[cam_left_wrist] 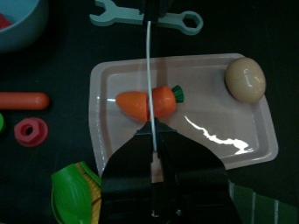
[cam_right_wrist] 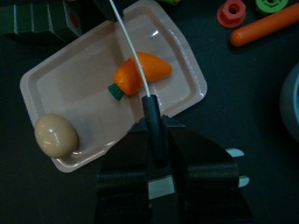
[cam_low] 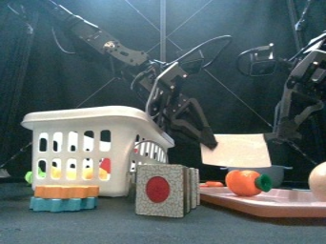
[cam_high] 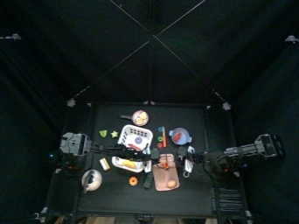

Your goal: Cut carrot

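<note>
— What is the right tool (cam_right_wrist: 149, 133) doing?
— It is clamped on the knife's (cam_low: 242, 148) black handle. The left tool (cam_left_wrist: 153, 163) is pinched on the blade's other end. Both arms slope down and inward over the tray (cam_left_wrist: 251, 140).
— Where is the carrot (cam_left_wrist: 146, 103)?
— It lies in the tray just under the blade, at the front right of the tabletop. Its long axis runs front to back, with the green top toward the front. The blade crosses it.
</note>
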